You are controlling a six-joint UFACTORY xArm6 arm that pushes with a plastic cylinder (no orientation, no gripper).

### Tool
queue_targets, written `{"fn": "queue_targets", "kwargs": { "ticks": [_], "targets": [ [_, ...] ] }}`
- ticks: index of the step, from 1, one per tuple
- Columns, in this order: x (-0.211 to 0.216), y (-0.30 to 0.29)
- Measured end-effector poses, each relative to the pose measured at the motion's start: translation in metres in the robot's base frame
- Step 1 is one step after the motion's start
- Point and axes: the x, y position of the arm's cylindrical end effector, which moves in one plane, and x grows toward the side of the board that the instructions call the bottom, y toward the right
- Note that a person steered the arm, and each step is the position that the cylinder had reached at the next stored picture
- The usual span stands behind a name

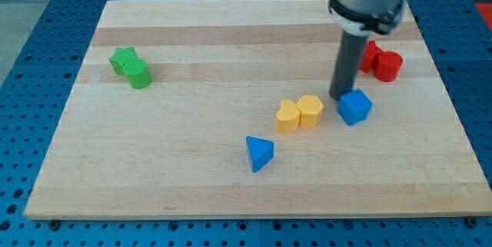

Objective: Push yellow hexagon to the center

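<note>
The yellow hexagon [311, 111] lies on the wooden board [192, 178], right of the board's middle. A yellow heart-shaped block [287, 116] touches its left side. My tip [340, 97] is just to the right of the yellow hexagon, a small gap apart, and sits at the upper left edge of the blue cube [354, 107].
A blue triangle [259, 153] lies below the yellow pair. Two red blocks [382, 61] sit at the view's right, behind the rod. Two green blocks [130, 66] sit at the view's left. The board's edges drop to a blue perforated table.
</note>
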Motion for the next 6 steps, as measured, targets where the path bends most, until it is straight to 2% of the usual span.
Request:
{"fn": "queue_targets", "kwargs": {
  "ticks": [1, 2, 5, 6],
  "targets": [
    [0.047, 0.02],
    [0.063, 0.021],
    [0.062, -0.053],
    [0.022, -0.054]
  ]
}}
